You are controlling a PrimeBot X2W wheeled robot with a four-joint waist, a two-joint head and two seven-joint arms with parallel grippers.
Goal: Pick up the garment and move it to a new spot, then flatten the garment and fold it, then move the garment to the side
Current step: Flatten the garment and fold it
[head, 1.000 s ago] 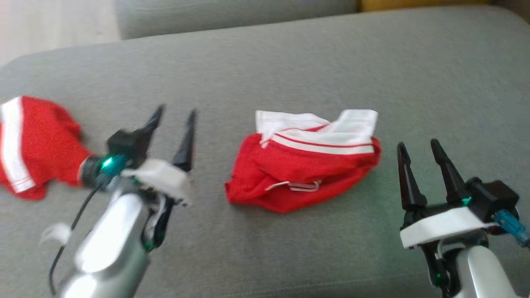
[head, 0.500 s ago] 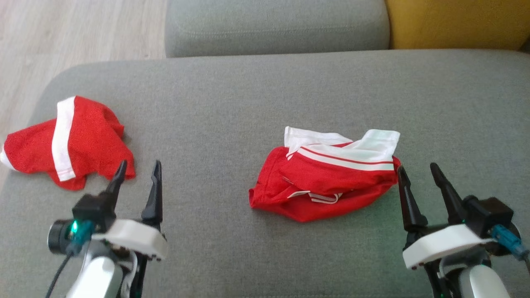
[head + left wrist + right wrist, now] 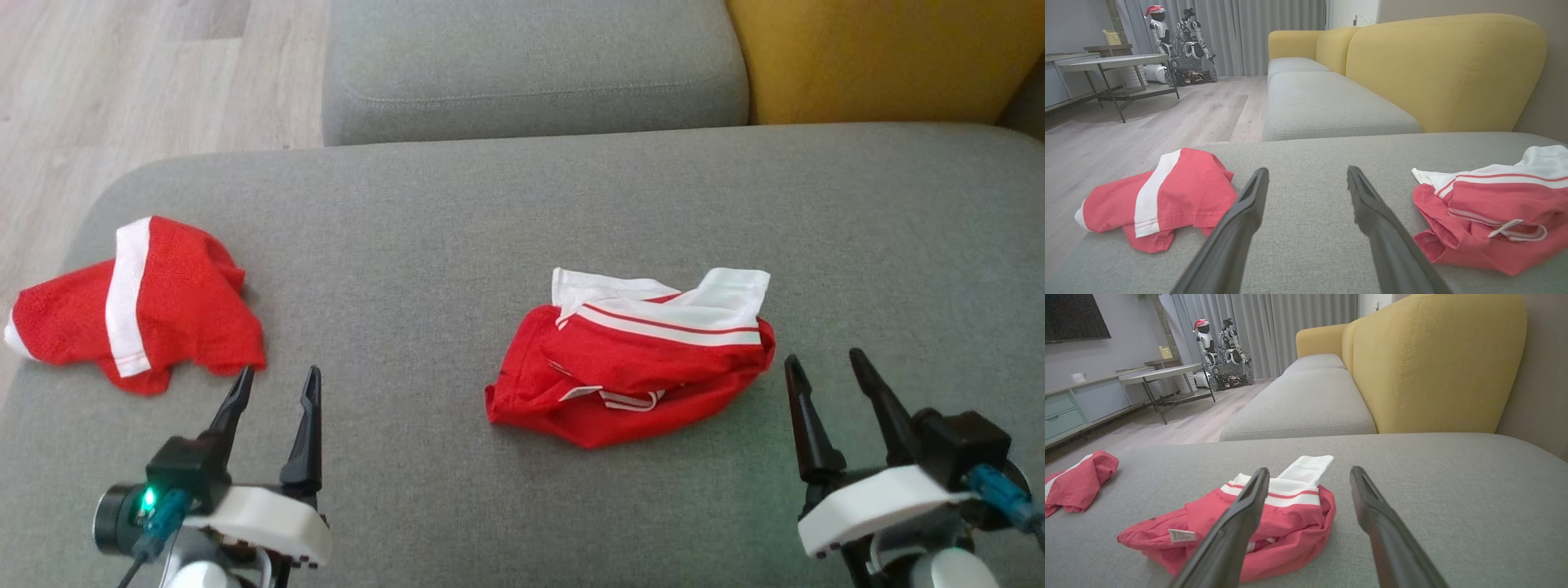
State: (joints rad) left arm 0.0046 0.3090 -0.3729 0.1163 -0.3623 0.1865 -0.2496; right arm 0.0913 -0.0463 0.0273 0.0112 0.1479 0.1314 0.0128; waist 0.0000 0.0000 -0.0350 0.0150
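Garment of crumpled red-and-white fabric [image 3: 629, 371] lay on grey upholstered cushion [image 3: 490, 229], left gripper [image 3: 278, 374] and right gripper [image 3: 823, 357] both spread apart, empty.

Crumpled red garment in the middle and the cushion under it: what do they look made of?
Crumpled red garment: probably a thin knit or mesh sports fabric with a matte finish. It slumps in soft, shallow folds with no shine. The exact fibre cannot be told.
Grey cushion: woven upholstery cloth, matte. A fine heathered weave shows across it, over what seems to be firm padding.
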